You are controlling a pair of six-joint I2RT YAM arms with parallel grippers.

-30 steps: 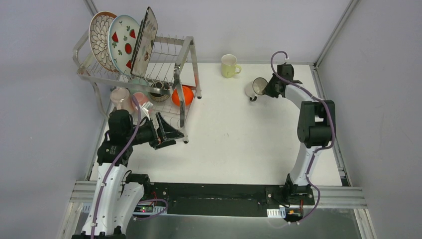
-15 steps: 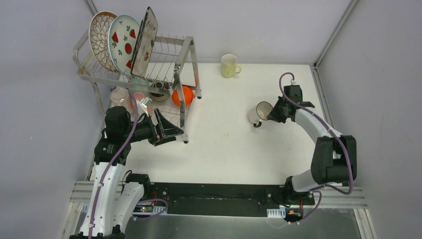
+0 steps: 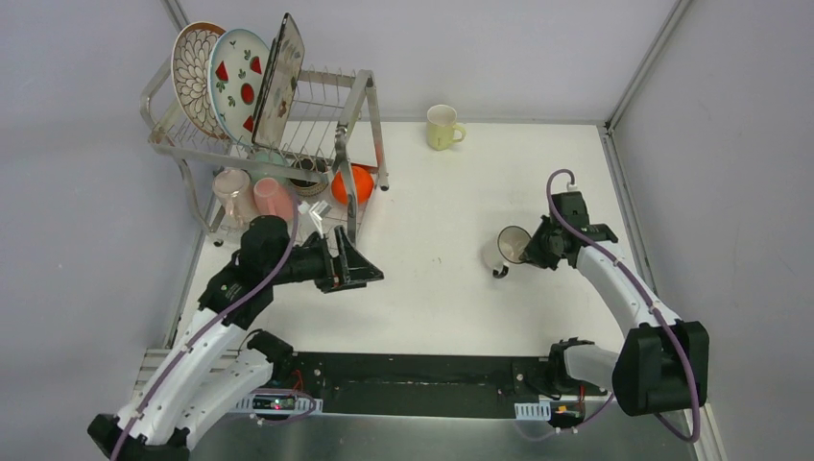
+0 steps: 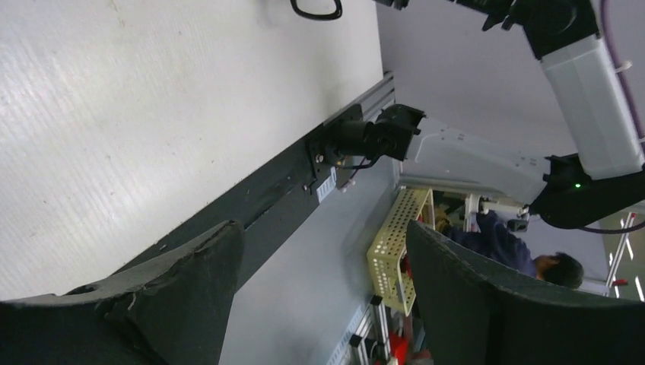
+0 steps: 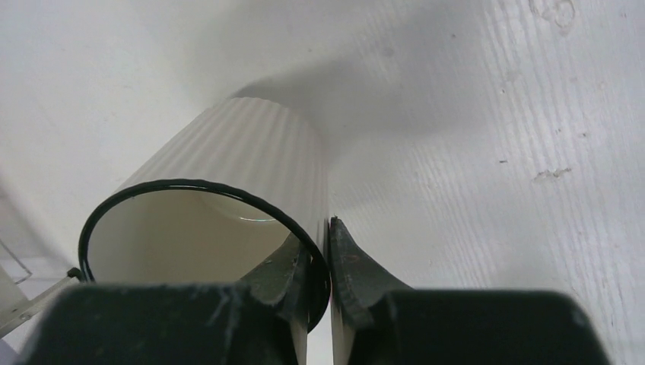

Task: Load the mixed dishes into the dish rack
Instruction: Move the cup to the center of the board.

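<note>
Jaws status: right jaws pinch the white mug (image 3: 506,252) by its rim, one finger inside; we see it tipped sideways, right of centre over the surface (image 3: 432,307). Left jaws wide, empty, just near of the dish rack (image 3: 368,108) at far left.

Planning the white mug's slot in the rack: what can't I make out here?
- Rack lower tier, top view: bowls half hidden by wires and frame.
- White mug handle, right wrist view: hidden, likely behind its body.
- Left wrist view: rack out of frame.
</note>
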